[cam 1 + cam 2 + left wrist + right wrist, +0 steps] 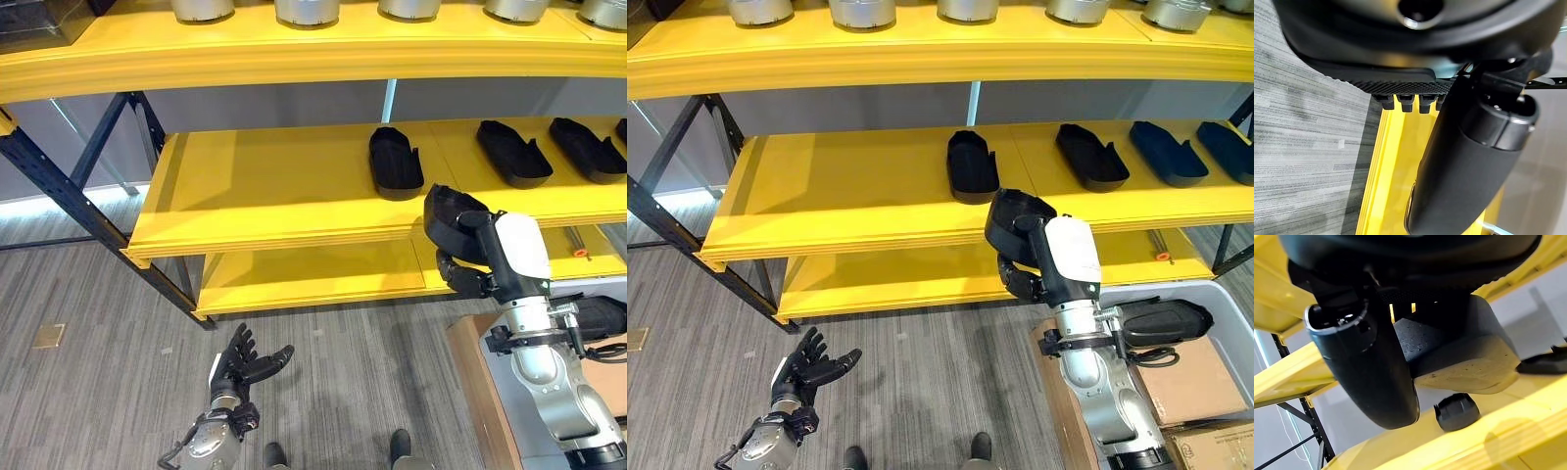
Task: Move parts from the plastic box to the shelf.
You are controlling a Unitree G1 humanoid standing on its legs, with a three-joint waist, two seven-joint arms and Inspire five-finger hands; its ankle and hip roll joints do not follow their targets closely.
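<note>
Your robot's right hand point(1038, 259) was closed around a black plastic part point(1014, 220), held up at the front edge of the middle shelf point(843, 211). The part looked matte and dark, with a speckled plastic surface and rounded edges, as the right wrist view showed point(1459, 357). It was a hollow, elongated open tray, shoe-like in outline. From the head views its long axis appeared to run roughly front to back, the free end pointing toward the shelf's rear; how far it tilted, you could not tell.

On the middle shelf lay more black parts of the same shape. The nearest one point(972, 164) rested just beyond the held part, long axis front to back. Three others point(1091, 155) point(1167, 152) point(1227, 149) sat further right, angled slightly.

In the grey plastic box point(1225, 308) at lower right, another black part point(1161, 321) lay on its side, long axis left to right.

Your left hand point(808, 370) hung low over the grey floor point(921, 392), fingers spread and relaxed, grasping nothing.

Silver cylinders point(862, 12) stood in a row on the top shelf point(921, 49).
</note>
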